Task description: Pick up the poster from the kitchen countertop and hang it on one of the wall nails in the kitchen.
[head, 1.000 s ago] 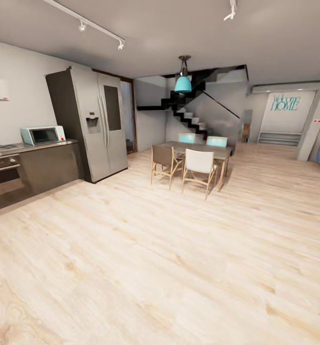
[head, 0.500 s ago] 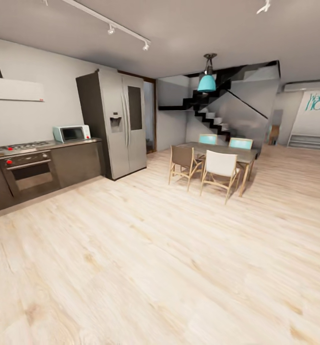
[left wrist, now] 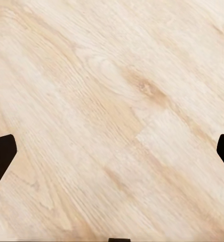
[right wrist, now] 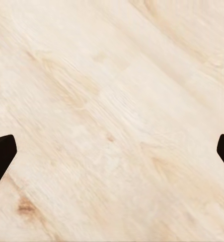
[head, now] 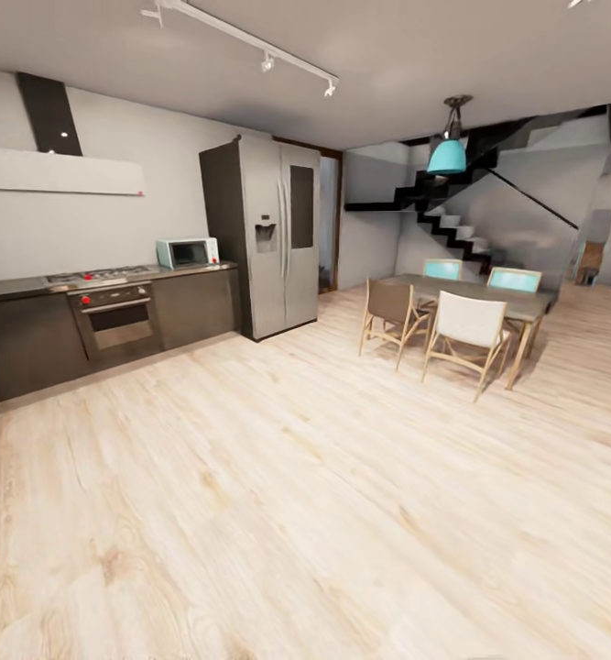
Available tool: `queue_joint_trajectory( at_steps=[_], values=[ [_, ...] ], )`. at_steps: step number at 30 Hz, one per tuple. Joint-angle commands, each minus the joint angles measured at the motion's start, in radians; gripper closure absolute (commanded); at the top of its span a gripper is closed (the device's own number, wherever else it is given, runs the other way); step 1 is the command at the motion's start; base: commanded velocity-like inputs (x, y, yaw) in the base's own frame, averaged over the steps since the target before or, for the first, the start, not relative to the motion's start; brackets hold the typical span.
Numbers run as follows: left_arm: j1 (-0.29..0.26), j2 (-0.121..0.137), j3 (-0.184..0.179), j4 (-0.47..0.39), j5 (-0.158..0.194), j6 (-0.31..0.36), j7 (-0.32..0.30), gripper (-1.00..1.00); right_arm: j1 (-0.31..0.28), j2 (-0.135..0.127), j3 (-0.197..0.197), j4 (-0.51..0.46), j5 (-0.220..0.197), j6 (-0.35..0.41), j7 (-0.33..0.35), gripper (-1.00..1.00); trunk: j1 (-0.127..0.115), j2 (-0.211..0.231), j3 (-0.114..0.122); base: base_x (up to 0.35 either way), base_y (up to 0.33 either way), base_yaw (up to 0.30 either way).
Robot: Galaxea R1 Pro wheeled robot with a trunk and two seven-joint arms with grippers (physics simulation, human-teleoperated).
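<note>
Transit entry: poster unsighted, so no bearing from either arm can be judged; dark grey countertop run (head: 30, 286) with inset oven at frame left; left gripper (left wrist: 112, 151) and right gripper (right wrist: 112, 151) spread wide, empty, over pale wood-plank floor (head: 342, 513).

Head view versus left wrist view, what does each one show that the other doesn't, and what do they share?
The head view alone takes in the room: fridge, microwave, oven, dining table with chairs, staircase and teal pendant lamp. The left wrist view alone has the left gripper, its dark fingertips spread wide at the picture's edges. Both show the pale wood floor.
</note>
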Motion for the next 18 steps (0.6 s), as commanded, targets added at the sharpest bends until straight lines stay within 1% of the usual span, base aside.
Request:
queue_joint_trajectory(
  at_steps=[1, 4, 7, 14, 18],
  values=[
    [0.0, 0.0, 0.001, -0.001, 0.0, -0.001, 0.0, -1.0, 0.0, 0.0, 0.0, 0.0, 0.0, -0.002, -0.001, -1.0, 0.0, 0.0, -0.001, 0.0, 0.0, 0.293],
    [0.0, 0.0, 0.001, -0.001, 0.0, -0.001, 0.0, -1.0, 0.0, 0.0, 0.0, 0.0, 0.0, -0.002, -0.001, -1.0, 0.0, 0.0, -0.001, 0.004, 0.0, 0.275],
    [0.0, 0.0, 0.001, -0.001, 0.0, -0.001, 0.001, -1.0, 0.0, -0.001, 0.0, 0.001, 0.0, -0.002, 0.0, -1.0, 0.0, 0.0, -0.001, 0.124, 0.0, 0.13],
    [0.0, 0.0, 0.001, -0.001, 0.0, -0.001, 0.001, -1.0, 0.0, -0.002, 0.0, 0.001, 0.0, -0.002, 0.001, -1.0, 0.0, 0.0, -0.001, 0.295, 0.0, 0.035],
    [0.0, 0.0, 0.001, -0.001, 0.0, -0.001, 0.001, -1.0, 0.0, -0.001, 0.0, 0.002, 0.0, -0.002, 0.001, -1.0, 0.0, 0.0, -0.001, 0.331, -0.019, 0.181]
  ],
)
